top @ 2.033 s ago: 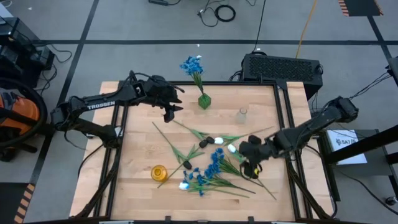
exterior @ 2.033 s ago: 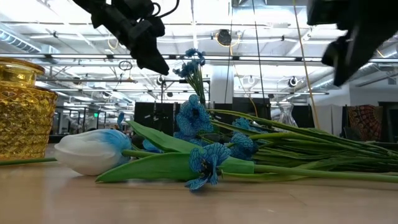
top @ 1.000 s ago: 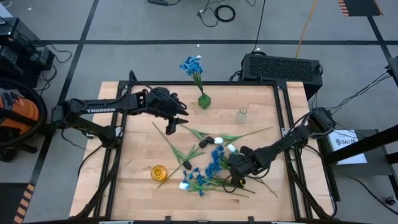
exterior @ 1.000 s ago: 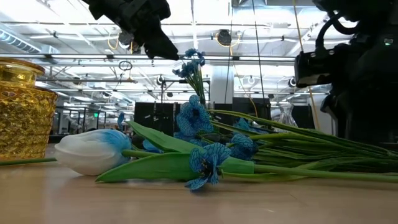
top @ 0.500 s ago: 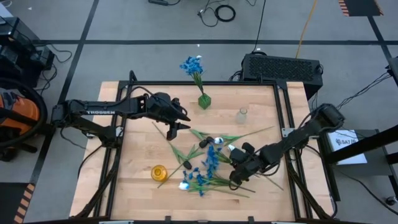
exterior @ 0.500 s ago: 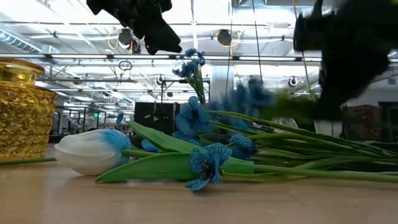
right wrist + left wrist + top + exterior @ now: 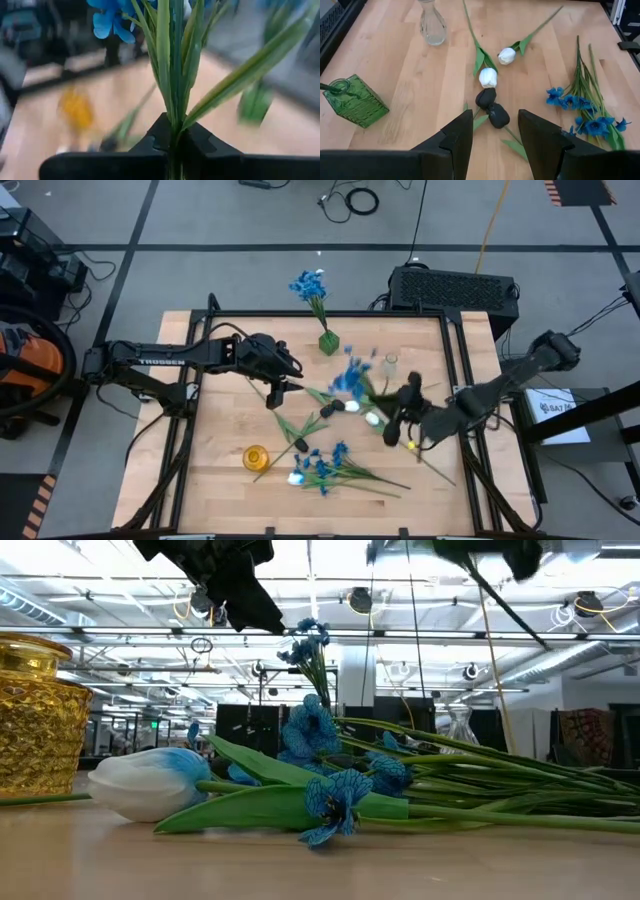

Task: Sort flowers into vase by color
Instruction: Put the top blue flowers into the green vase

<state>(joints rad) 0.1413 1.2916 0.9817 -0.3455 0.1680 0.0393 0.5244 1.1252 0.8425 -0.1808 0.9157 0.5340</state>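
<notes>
My right gripper (image 7: 393, 418) is shut on a blue flower (image 7: 350, 377) and holds it above the table's middle right. My left gripper (image 7: 492, 136) hangs open and empty over the far left of the table, facing two dark tulips (image 7: 491, 106) and two white tulips (image 7: 488, 77) that lie flat. More blue flowers (image 7: 325, 470) lie near the front edge, beside another white tulip (image 7: 150, 785). A green vase (image 7: 328, 342) at the far edge has blue flowers (image 7: 310, 285) stuck in it. A clear vase (image 7: 389, 364) and a yellow vase (image 7: 256, 457) stand upright. My right gripper pinches the blue flower's green stems (image 7: 172, 131) between its two fingers, a little way below the blooms (image 7: 112, 17). The fingers lie across the stems and point nearly level toward the table's left. The flower is lifted clear, and its stem end (image 7: 510, 610) trails down behind the gripper.
A black frame rail (image 7: 460, 370) runs along the table's right side and far edge. The flowers' long stems (image 7: 500, 790) spread toward the near right. Bare wood (image 7: 225, 420) lies at the table's left between the yellow vase and my left arm.
My right gripper has shut on the blue flower's stems in the pile, then risen and swung toward the far edge, tipping from pointing down to nearly level. The flower has come up clear of the table. The other flowers have stayed put.
</notes>
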